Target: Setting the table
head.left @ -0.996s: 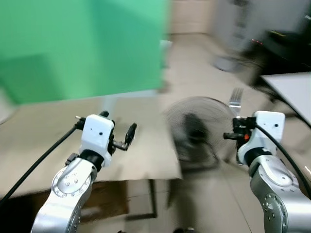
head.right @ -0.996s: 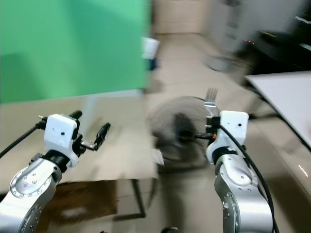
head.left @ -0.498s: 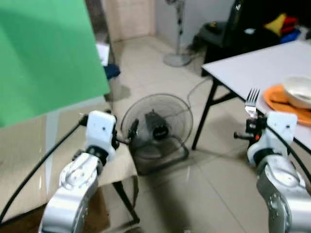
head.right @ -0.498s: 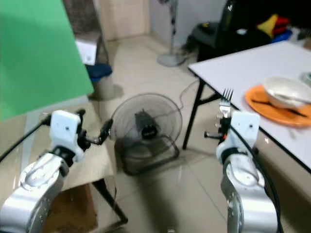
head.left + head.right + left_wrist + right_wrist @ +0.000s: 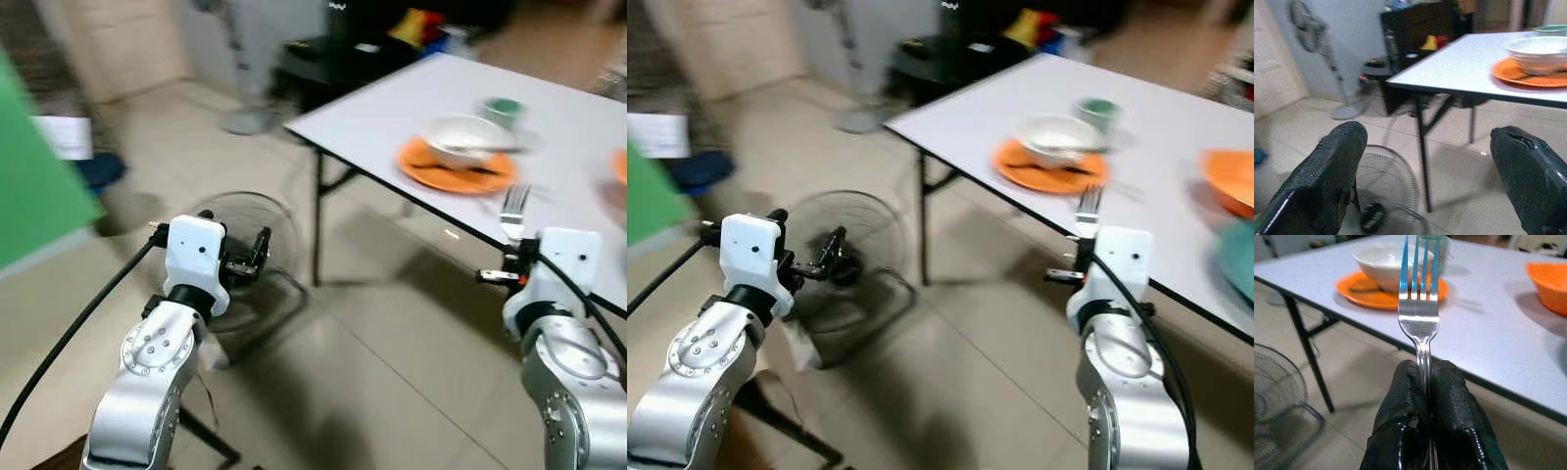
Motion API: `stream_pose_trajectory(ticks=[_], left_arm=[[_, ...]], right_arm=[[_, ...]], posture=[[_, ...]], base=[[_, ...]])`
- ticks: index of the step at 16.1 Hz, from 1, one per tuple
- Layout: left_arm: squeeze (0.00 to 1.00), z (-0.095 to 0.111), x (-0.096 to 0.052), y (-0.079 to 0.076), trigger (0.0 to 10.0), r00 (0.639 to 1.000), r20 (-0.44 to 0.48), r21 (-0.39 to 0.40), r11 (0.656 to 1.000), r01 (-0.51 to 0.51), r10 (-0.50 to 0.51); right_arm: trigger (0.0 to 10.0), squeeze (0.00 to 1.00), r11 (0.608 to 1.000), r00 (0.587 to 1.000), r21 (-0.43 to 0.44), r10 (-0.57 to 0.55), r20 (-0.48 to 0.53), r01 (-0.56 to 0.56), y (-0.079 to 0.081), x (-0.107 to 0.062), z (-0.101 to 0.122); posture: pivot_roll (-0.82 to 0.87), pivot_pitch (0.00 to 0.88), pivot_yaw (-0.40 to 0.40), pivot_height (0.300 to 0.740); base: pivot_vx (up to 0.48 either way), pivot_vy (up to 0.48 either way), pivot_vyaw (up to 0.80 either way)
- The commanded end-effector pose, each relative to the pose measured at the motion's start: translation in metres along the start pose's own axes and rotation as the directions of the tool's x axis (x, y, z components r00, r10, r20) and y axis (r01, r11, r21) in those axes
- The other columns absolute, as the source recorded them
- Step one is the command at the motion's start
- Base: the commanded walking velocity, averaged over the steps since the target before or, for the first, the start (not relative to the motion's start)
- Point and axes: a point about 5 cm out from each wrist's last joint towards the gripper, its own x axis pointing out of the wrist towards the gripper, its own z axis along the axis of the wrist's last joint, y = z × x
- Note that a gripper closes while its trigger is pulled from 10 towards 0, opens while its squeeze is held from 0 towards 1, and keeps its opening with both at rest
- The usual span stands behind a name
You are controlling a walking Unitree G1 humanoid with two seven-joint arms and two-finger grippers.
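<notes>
Right wrist view — shiny four-tined steel fork (image 5: 1419, 308), upright in right hand (image 5: 1425, 382).

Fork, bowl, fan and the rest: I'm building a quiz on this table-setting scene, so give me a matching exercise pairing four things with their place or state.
Things:
1. fork
2. white bowl
3. fan
4. left gripper

Places or states:
A. on the floor beside the table
B. open, holding nothing
C. on the orange plate
D. upright, clamped in the right gripper

Pairs: 1-D, 2-C, 3-A, 4-B
</notes>
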Motion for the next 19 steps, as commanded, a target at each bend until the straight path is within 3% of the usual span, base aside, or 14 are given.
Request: stream_pose_trajectory(ticks=[1,5,16,19], left_arm=[[0.0,-0.0007,-0.0014,0.0003,10.0,1.0,0.003,0.009,1.0,0.007,-0.007],[0.0,-0.0014,-0.0004,-0.0042,10.0,0.999,0.015,0.006,0.999,0.035,-0.035],[0.0,-0.0031,-0.0045,-0.004,10.0,0.998,0.01,-0.015,0.998,0.054,-0.054],[0.0,-0.0025,-0.0032,-0.0045,10.0,0.998,0.013,-0.016,0.998,0.068,-0.068]], right_arm=[[10.0,0.0,1.0,1.0,-0.001,0.005,-0.001,-0.005,0.0022,0.0006,0.002],[10.0,0.0,0.999,0.998,-0.014,0.039,-0.048,-0.039,0.0041,0.0024,-0.0039],[10.0,0.0,0.998,0.997,-0.027,0.052,-0.052,-0.053,0.0049,0.0035,-0.0005],[10.0,0.0,0.998,0.997,-0.028,0.056,-0.051,-0.058,0.0056,0.0048,0.0007]], posture=[[0.08,0.0,0.042,0.74],[0.07,0.0,0.035,0.74],[0.08,0.0,0.027,0.74],[0.07,0.0,0.029,0.74]], base=[[0.0,0.0,-0.8],[0.0,0.0,-0.8],[0.0,0.0,-0.8],[0.266,0.0,-0.8]])
